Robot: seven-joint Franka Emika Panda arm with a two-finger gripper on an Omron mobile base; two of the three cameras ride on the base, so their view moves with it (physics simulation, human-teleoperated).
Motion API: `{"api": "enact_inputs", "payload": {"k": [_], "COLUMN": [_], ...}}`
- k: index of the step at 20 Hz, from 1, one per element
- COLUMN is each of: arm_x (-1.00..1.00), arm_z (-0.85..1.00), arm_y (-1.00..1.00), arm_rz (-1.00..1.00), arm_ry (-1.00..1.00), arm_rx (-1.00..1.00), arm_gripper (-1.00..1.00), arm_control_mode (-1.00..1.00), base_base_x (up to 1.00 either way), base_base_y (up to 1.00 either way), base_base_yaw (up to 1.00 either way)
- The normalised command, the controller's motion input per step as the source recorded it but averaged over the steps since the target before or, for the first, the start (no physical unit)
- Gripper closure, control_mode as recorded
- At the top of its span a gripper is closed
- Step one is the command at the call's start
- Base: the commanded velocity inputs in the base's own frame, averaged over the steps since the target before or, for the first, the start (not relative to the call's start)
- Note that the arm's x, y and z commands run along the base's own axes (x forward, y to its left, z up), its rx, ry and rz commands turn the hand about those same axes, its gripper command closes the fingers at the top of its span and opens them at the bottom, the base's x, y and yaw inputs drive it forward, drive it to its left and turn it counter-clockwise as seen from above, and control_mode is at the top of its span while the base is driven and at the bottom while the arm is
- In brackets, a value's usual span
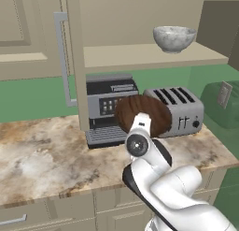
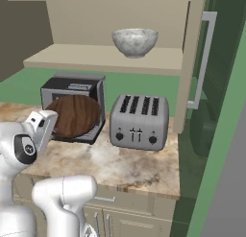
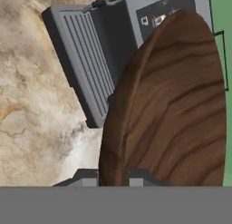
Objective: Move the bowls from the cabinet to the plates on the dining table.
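Cabinet [image 1: 140, 19] is open, w/ the pale marbled bowl [image 1: 173, 38] on its shelf at approx. 1 o'clock in left base view, not yet taken. Surface [image 1: 42, 155] below carries coffee machine [image 1: 105, 101] and toaster [image 1: 179, 108]. Brown wooden bowl [image 1: 142, 114] is out of the cabinet, tilted on edge above the surface, in front of the machine. End effector [image 3: 113, 177] is clamped on its rim. Plates and dining table: I judge both bowls remain to deliver.

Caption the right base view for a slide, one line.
Gripper shut on the brown wooden bowl, carried before the coffee machine beside the toaster; marbled bowl waits on the cabinet shelf.
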Motion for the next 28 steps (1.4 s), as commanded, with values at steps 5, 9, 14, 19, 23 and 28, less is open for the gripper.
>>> {"api": "enact_inputs", "payload": {"k": [5,9,14,19,23,28], "arm_x": [0.06,0.03,0.00,0.00,0.00,0.00], "arm_z": [-0.39,-0.45,0.00,0.00,0.00,0.00], "arm_y": [-0.14,-0.11,0.00,0.00,0.00,0.00], "arm_rz": [-0.02,0.00,0.00,0.00,0.00,0.00], "arm_ry": [0.02,0.02,0.00,0.00,0.00,0.00], "arm_rx": [0.00,0.00,0.00,0.00,0.00,0.00], "arm_gripper": [1.00,1.00,1.00,1.00,1.00,1.00], "arm_control_mode": [-1.00,-1.00,1.00,1.00,1.00,1.00], "base_base_x": [0.00,0.00,-0.01,-0.18,-0.30,-0.73], "base_base_y": [0.00,0.00,-0.08,-0.01,0.01,0.18], "base_base_yaw": [0.00,0.00,0.00,0.00,0.00,0.00]}}
